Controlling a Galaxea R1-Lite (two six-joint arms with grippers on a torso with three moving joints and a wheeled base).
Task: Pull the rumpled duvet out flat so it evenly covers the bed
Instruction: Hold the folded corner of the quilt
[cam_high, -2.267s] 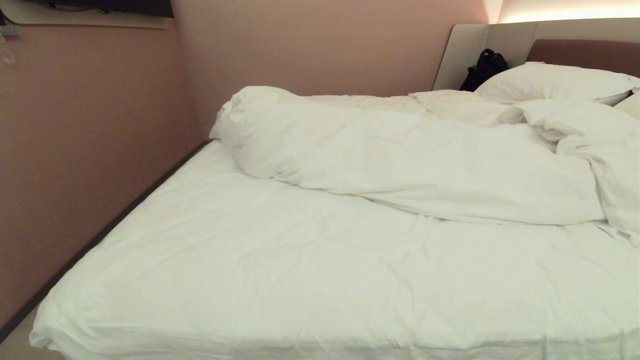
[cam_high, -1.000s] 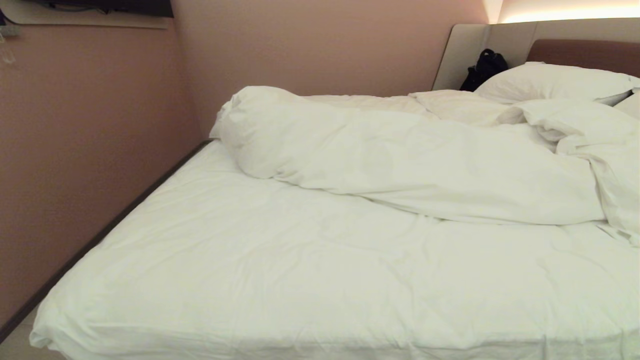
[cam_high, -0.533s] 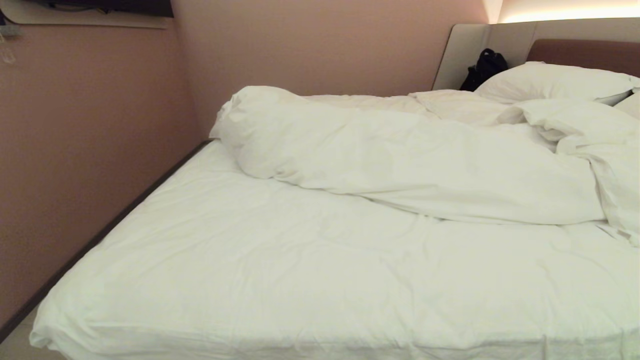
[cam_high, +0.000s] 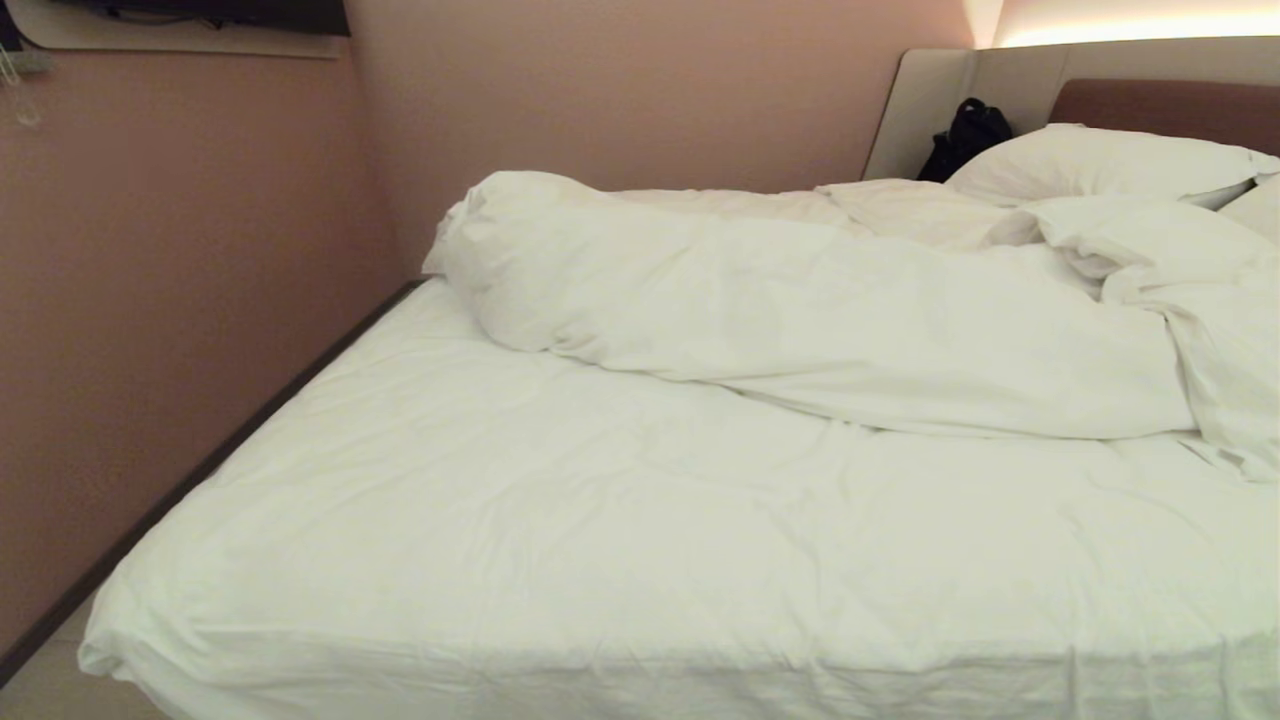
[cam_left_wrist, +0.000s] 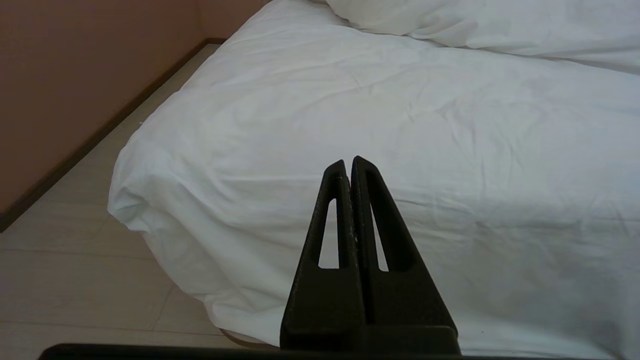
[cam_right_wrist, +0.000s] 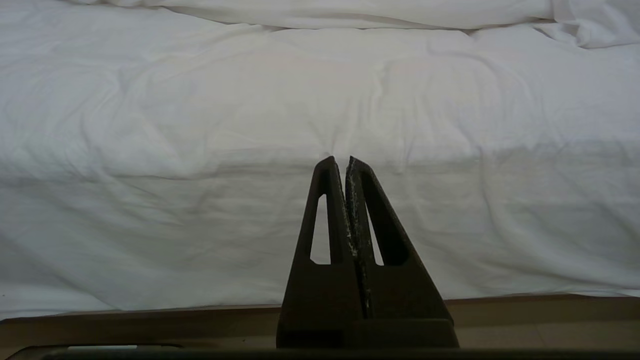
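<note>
Grippers first: my left gripper (cam_left_wrist: 350, 162) is pinched closed, empty, off the bed's (cam_high: 250, 420) near-left corner. My right gripper (cam_right_wrist: 341, 162) is closed too, empty, facing the near edge. Neither touches fabric. Sheet (cam_high: 600, 530) is bare across the near half. Duvet (cam_high: 800, 310) is bunched in a ridge across the far half, left to right. Pillow (cam_high: 1090, 160) and black bag (cam_high: 965, 135) sit far right by the headboard (cam_high: 1170, 105).
</note>
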